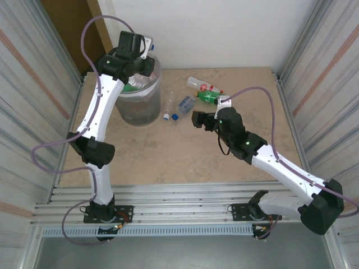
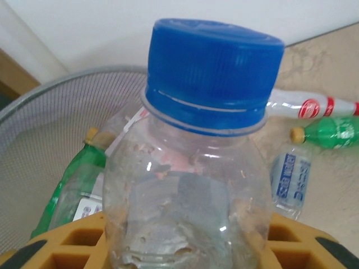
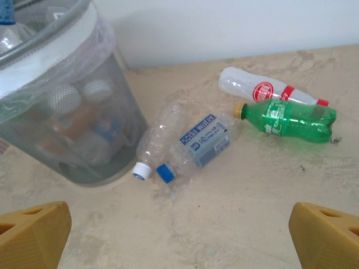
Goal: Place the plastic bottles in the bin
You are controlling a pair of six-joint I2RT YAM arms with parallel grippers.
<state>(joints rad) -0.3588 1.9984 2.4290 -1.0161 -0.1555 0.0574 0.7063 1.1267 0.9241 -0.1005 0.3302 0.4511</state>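
**Hands.** The left gripper [image 1: 136,49] is hanging over the bin [image 1: 137,109], which is standing toward the far left corner of the bench [image 1: 185,162]. Its jaws are clamping a clear blue-capped bottle [image 2: 190,168], cap up, above the bin's mouth and not yet released. The right gripper [image 1: 197,119] is hovering mid-bench with its jaws spread wide, carrying nothing and facing the loose bottles.

**Progress (judgement).** The task is looking well along.
- The bin is already holding several bottles, visible through its wall.
- Four are lying near the far edge, just right of the bin. A white-capped bottle [image 3: 160,134] is lying right beside a blue-labelled bottle [image 3: 201,144]. Further right are a green bottle [image 3: 286,119] and, behind it, a red-labelled bottle [image 3: 263,89].
- One drop and four picks are waiting.

**Views.**
- The left wrist camera is giving the grip itself, with yellow pads [image 2: 73,241] on either side of the bottle body. It is also showing a binned green bottle [image 2: 73,179]. The overhead view is too coarse for either.
- The right wrist camera is resolving labels and cap colours.
- The overhead view is giving both arms' placement.
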